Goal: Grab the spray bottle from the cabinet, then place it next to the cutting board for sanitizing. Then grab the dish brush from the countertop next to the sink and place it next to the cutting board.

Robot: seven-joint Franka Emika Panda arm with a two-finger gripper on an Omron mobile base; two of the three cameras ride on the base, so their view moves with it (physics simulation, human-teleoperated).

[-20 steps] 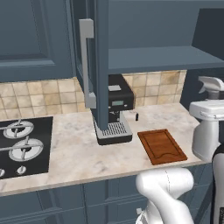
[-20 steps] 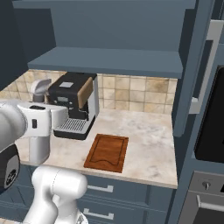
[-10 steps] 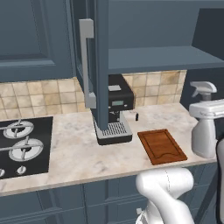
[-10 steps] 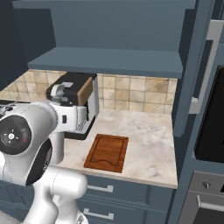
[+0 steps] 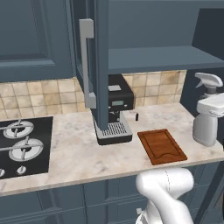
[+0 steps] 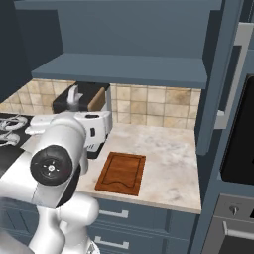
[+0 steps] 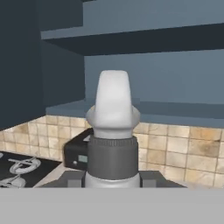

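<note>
Now the job is to lower the spray bottle (image 5: 205, 127) upright and let go only once it stands beside the cutting board (image 5: 162, 145). Left to right, the marbled bench (image 5: 78, 153) carries hob (image 5: 22, 146), coffee machine (image 5: 114, 109), board, then the hand (image 7: 113, 181) clamped on the bottle, under the open cabinet (image 5: 148, 57).

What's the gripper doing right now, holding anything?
Gripper: shut on the spray bottle, which stands upright between its fingertips, off the countertop.
</note>
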